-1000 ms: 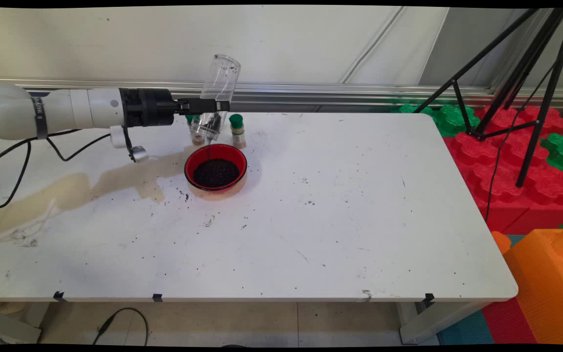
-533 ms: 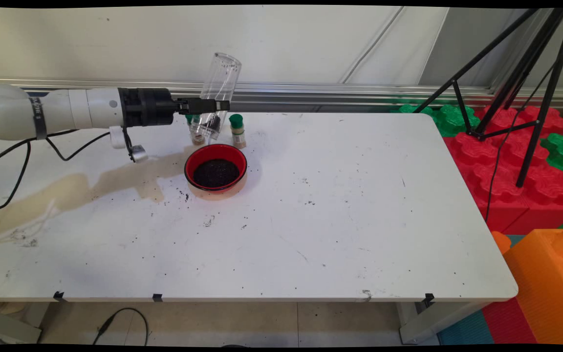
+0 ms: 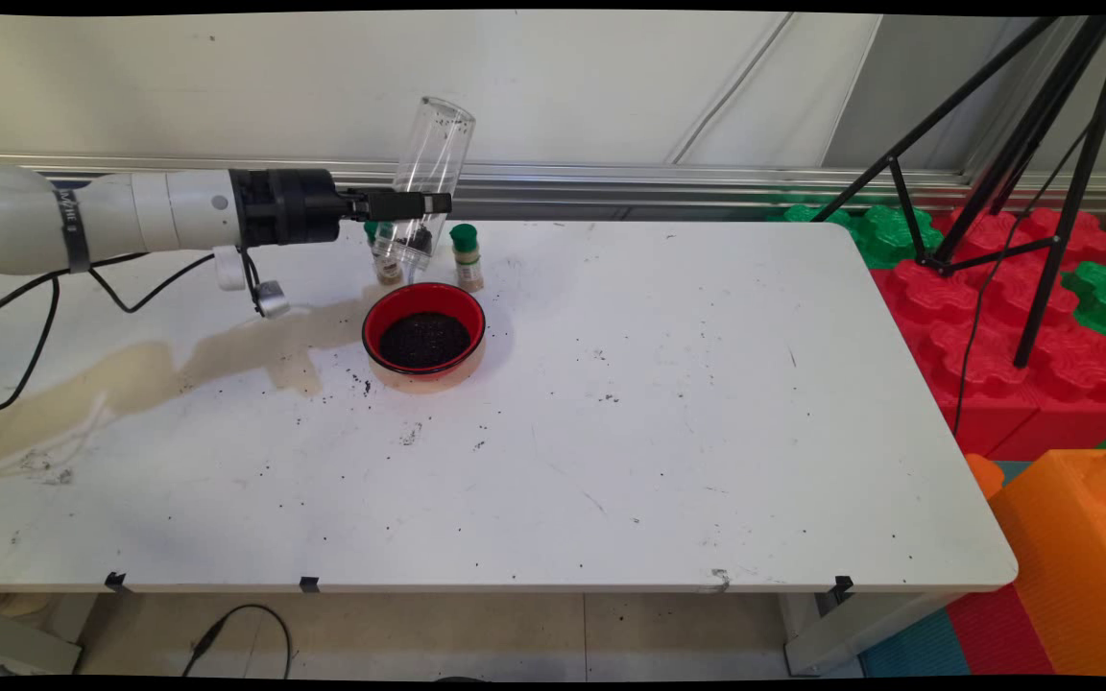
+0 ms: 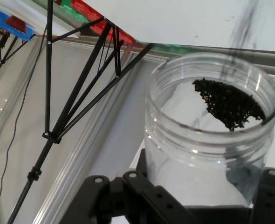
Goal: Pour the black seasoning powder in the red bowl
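Claw [image 3: 423,203] grips tilted jar [image 3: 428,182] above red bowl [image 3: 424,329]; hand view shows leftover grains [image 4: 228,103].

I'm seeing a clear jar [image 3: 431,182] with dark granules [image 4: 228,103], a red bowl [image 3: 424,332] holding black contents, two green-capped shakers [image 3: 466,256], and a white table [image 3: 611,432].

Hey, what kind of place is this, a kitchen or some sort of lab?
Most likely a robotics lab or test room, not a kitchen. A white robot arm works at a stained folding table, a black tripod stands beside it, and big toy blocks stand to the right of the table.
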Tool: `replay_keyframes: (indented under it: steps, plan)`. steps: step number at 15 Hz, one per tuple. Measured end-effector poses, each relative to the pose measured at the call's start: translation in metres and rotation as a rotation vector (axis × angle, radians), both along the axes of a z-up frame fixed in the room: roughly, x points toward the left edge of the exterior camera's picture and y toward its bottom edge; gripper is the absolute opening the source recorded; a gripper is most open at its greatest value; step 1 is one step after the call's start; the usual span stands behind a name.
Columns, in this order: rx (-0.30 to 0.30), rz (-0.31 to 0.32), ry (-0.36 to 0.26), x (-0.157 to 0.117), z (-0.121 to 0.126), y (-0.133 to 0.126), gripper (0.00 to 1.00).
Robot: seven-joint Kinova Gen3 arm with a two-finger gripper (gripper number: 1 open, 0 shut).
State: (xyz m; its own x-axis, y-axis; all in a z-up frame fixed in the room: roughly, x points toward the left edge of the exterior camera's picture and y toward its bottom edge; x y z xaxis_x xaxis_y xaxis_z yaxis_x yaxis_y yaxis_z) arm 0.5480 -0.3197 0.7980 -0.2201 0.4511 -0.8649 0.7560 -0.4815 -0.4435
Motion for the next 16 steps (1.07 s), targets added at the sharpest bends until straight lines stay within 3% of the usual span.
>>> replay_keyframes:
  steps: [9, 16]
  plan:
    - [0.031, 0.008, 0.045, 0.0024, 0.0005, 0.0040, 0.00]
    - [0.130, 0.047, 0.155, 0.0048, -0.0020, 0.0037, 0.00]
